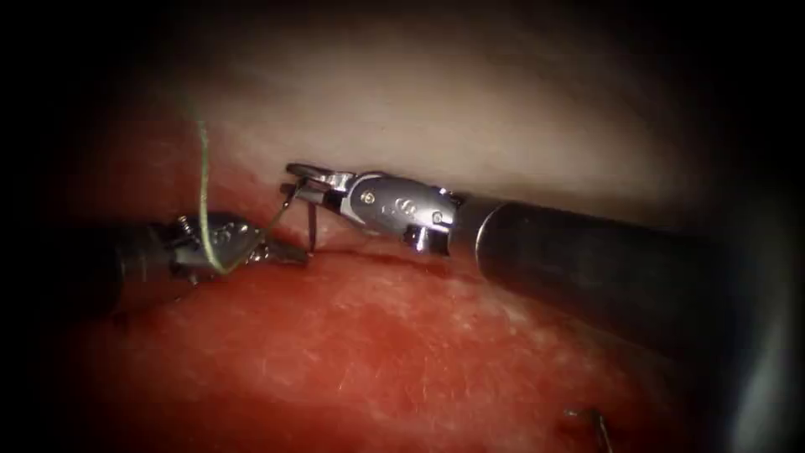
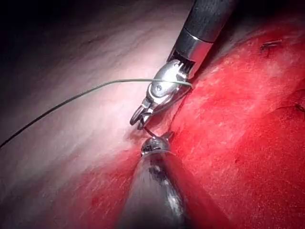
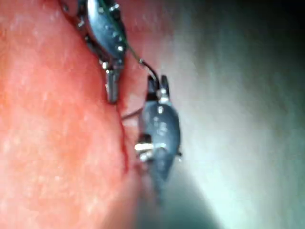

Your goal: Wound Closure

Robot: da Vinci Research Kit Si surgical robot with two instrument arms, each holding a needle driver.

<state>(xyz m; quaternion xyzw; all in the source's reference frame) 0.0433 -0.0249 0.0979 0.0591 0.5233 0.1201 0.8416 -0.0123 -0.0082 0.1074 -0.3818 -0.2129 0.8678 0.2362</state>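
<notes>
Right arm's silver needle driver, reaching in on a dark shaft, is open around the thin dark curved needle near its upper end; the needle hangs just below the jaws, its lower end at the cut in the red-and-pale pork tissue. Left arm's darker tool lies just beside and below, its jaw state unclear. Green thread runs from the right jaws across the left tool, then upward.

From the left wrist, the right tool is open around the needle just beyond the left tool; thread trails away over pale tissue.

From the right wrist, the right tool sits beside the left tool at the cut.
</notes>
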